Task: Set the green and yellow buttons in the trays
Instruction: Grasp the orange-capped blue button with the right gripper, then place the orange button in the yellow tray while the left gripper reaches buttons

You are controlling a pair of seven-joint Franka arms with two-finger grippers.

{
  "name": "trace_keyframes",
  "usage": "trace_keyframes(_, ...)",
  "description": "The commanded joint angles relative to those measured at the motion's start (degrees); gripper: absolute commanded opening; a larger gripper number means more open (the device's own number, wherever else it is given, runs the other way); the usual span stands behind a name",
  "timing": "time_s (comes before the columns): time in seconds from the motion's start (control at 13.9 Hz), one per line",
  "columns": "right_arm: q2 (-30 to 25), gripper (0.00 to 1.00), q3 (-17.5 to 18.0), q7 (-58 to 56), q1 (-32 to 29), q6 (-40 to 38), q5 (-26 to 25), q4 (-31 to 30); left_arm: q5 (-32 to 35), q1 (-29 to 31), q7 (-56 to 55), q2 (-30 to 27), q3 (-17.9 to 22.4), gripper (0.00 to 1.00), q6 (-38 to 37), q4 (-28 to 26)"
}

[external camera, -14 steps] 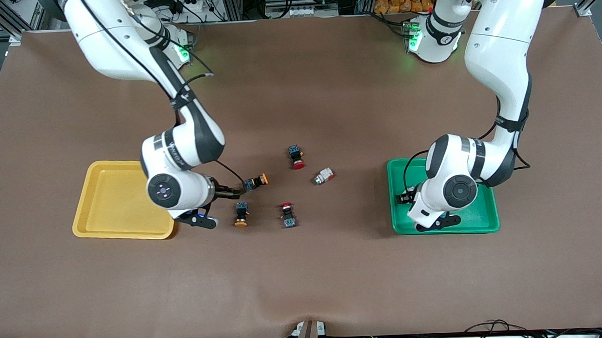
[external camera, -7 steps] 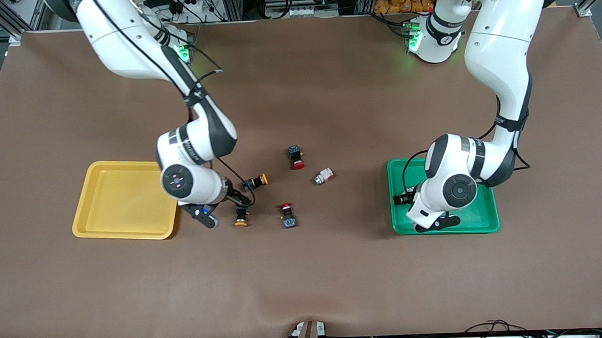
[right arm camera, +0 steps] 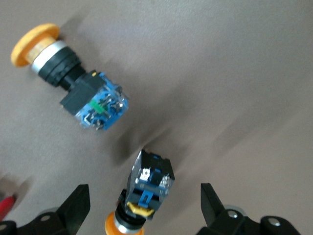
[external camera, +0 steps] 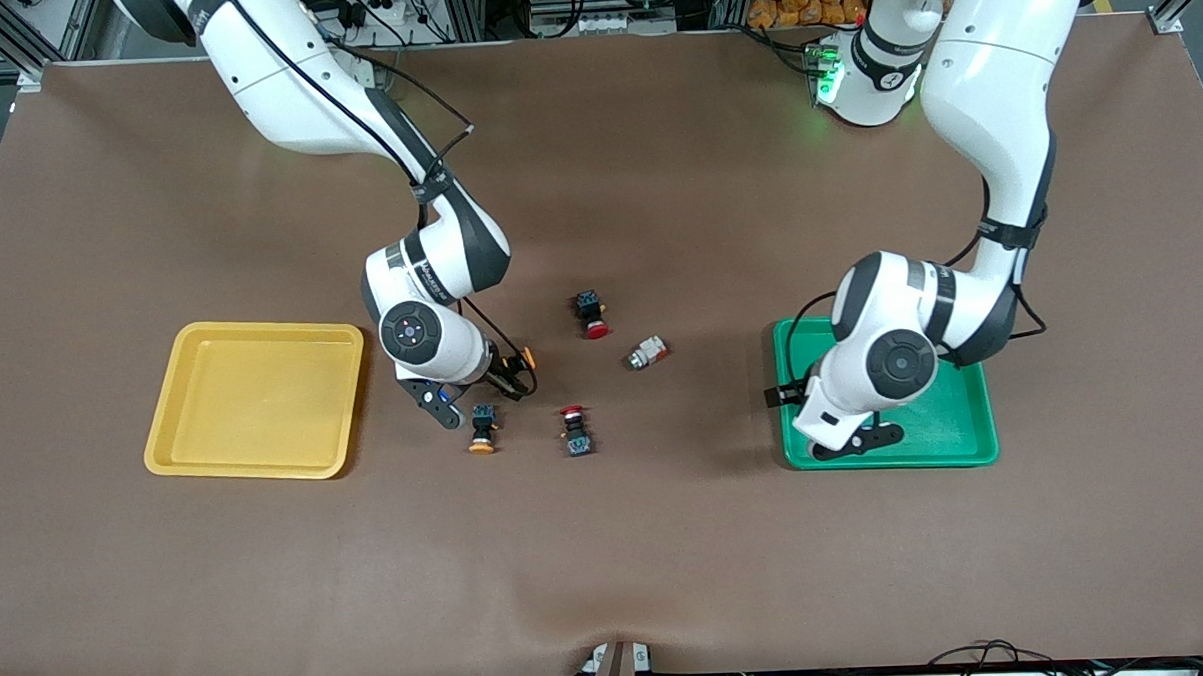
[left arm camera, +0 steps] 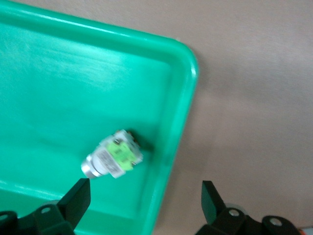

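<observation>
Two black orange-capped buttons (right arm camera: pixel 76 81) lie on brown cloth.

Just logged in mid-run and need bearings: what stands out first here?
The right gripper hangs open over two yellow-capped buttons lying on the table beside the empty yellow tray. The left gripper, open, is over the green tray, where one green button lies by its rim.
</observation>
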Motion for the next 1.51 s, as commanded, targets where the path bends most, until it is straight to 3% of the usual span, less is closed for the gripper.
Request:
trace_keyframes(0.0, -0.7, 1.0, 0.1, 1.2, 0.7, 3.9, 0.6, -3.4, 0.2, 0.1, -2.2, -1.8, -1.6, 1.0, -1.1, -0.4)
trace_keyframes(0.14, -0.7, 1.0, 0.1, 1.3, 1.6, 4.6, 0.6, -4.0, 0.2, -0.3, -3.5, -1.6, -1.7, 1.0, -1.5, -0.4)
trace_keyframes(0.36, -0.7, 0.32, 0.0, 3.2, 3.2, 5.7, 0.6, -4.0, 0.2, -1.7, -5.4, -1.7, -1.8, 1.0, -1.5, -0.5)
trace_keyframes(0.43, -0.7, 0.21, 0.0, 3.2, 3.3, 5.8, 0.6, -3.9, 0.2, -2.5, -6.4, -1.8, -1.9, 1.0, -1.5, -0.3)
trace_keyframes(0.79, -1.9, 0.19, -0.4, 0.7, 1.4, 3.6, 0.0, -0.6, 0.3, -3.6, -7.7, -1.8, -1.9, 1.0, -1.5, -0.1)
trace_keyframes(1.01, -4.0, 0.21, -0.4, -9.9, -4.0, -8.2, 0.2, 3.4, 0.2, -3.4, -8.0, -1.8, -3.5, 1.0, -1.5, 0.3)
trace_keyframes(1.44, -9.1, 0.22, -0.5, -31.0, -14.0, -18.2, 0.1, 2.7, 5.1, -8.6, -6.9, -1.5, -5.3, 1.0, -1.1, 0.7)
